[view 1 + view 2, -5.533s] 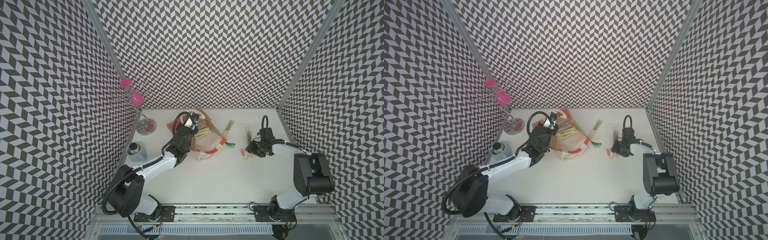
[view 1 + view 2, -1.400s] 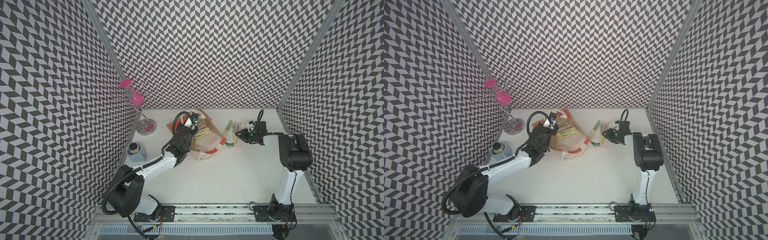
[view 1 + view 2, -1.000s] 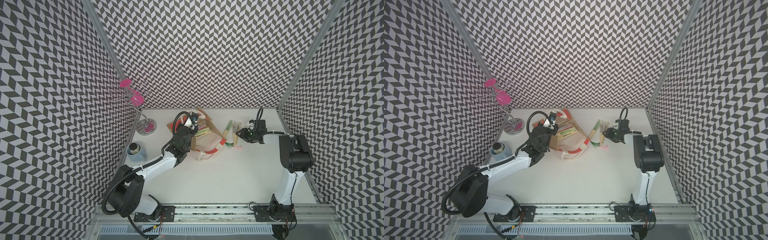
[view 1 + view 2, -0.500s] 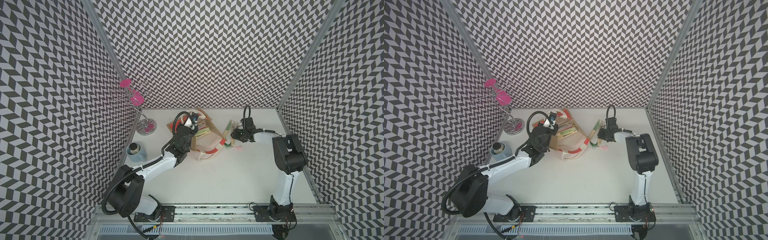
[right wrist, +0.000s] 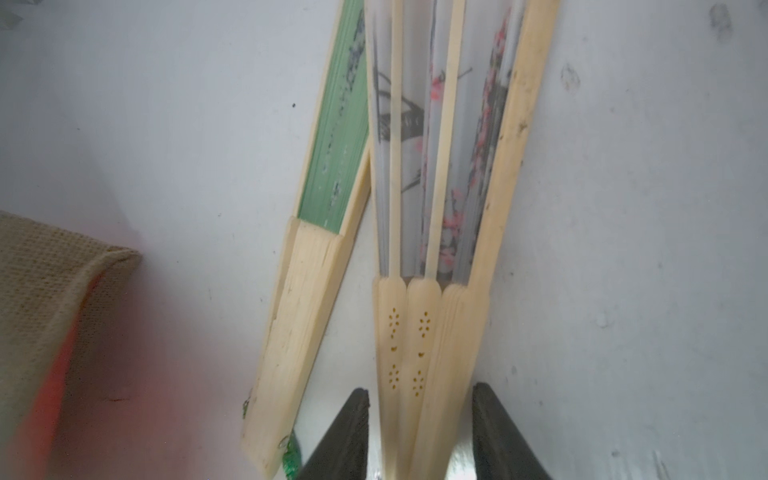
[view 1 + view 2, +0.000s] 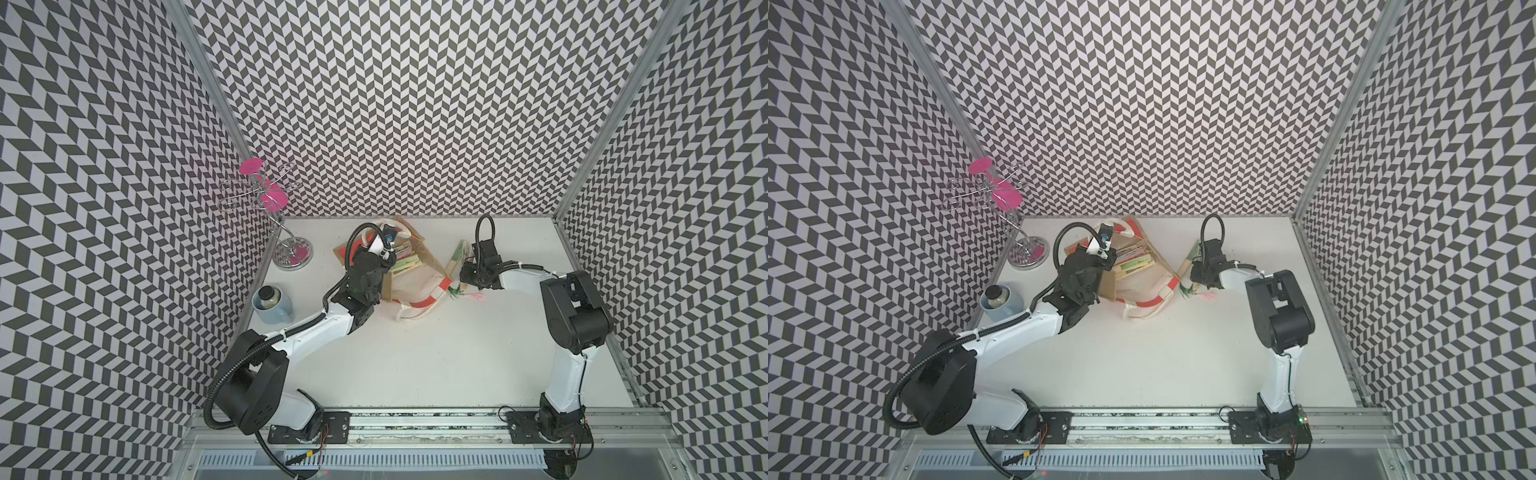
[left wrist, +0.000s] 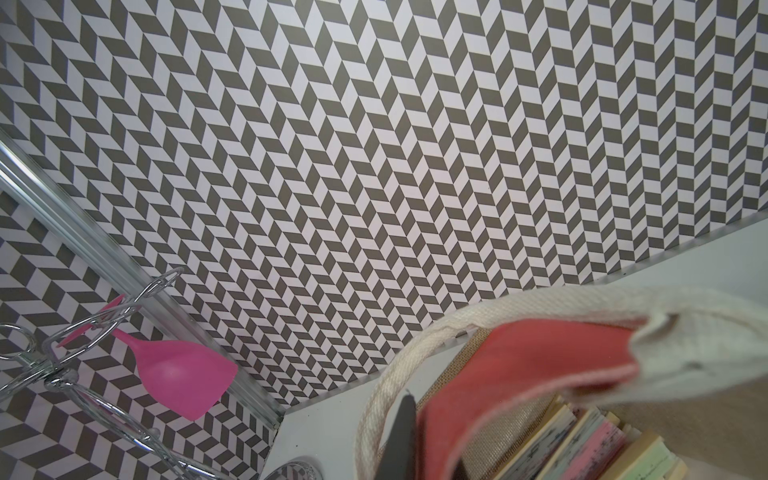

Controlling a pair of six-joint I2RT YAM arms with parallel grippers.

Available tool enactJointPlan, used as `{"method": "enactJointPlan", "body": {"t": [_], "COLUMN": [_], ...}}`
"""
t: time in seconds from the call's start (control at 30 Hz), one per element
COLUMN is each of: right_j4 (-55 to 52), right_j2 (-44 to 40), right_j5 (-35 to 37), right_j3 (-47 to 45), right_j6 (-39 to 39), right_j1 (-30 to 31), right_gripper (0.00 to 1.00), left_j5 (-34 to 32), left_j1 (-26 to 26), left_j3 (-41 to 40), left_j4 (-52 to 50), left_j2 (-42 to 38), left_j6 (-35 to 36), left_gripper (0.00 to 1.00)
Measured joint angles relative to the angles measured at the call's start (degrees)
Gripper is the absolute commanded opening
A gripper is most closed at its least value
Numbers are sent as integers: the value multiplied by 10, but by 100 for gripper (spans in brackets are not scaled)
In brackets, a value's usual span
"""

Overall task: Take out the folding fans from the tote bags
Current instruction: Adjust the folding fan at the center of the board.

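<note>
Fans (image 6: 404, 258): a stack lies inside bag (image 6: 411, 286), slumped mid-back of desk (image 6: 415, 357) with its mouth held up. Two more are out already, just beside the bag on its right: green fan (image 5: 332, 166) and a partly spread blossom fan (image 5: 432, 187), touching.

Likely light, with stiff bamboo sticks and thin paper that tears easily. Grab the bare guard near the pivot, not the paper.

Right pincer (image 5: 420, 390): jaws apart either side of blossom fan's base. Clamped or not, can't tell. Left pincer (image 6: 385, 244): together, on bag rim judging by the red cloth at its finger.

Open desk in front and to the right. Rack (image 6: 291, 253) and cup (image 6: 272, 303) sit at the left edge, close together.
</note>
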Motion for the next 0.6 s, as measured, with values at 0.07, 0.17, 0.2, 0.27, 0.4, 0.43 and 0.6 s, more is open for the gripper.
{"method": "enactJointPlan", "body": {"t": [0.07,0.17,0.2,0.27,0.4,0.43,0.6], "right_j4": [10,13,13,12,9,9,-5], "right_j2": [-5,-12,-12,-12,-12,-12,4], "right_j5": [0,3,7,14,28,32,52], "right_j3": [-11,-21,-21,-21,-21,-21,1], "right_j6": [6,12,14,17,21,23,30], "right_j1": [2,8,11,19,33,35,38], "right_gripper": [40,39,39,39,38,37,34], "left_j5": [0,0,0,0,0,0,0], "left_j1": [0,0,0,0,0,0,0], "left_j3": [0,0,0,0,0,0,0], "left_j4": [0,0,0,0,0,0,0], "left_j2": [0,0,0,0,0,0,0], "left_j6": [0,0,0,0,0,0,0], "left_gripper": [0,0,0,0,0,0,0]}}
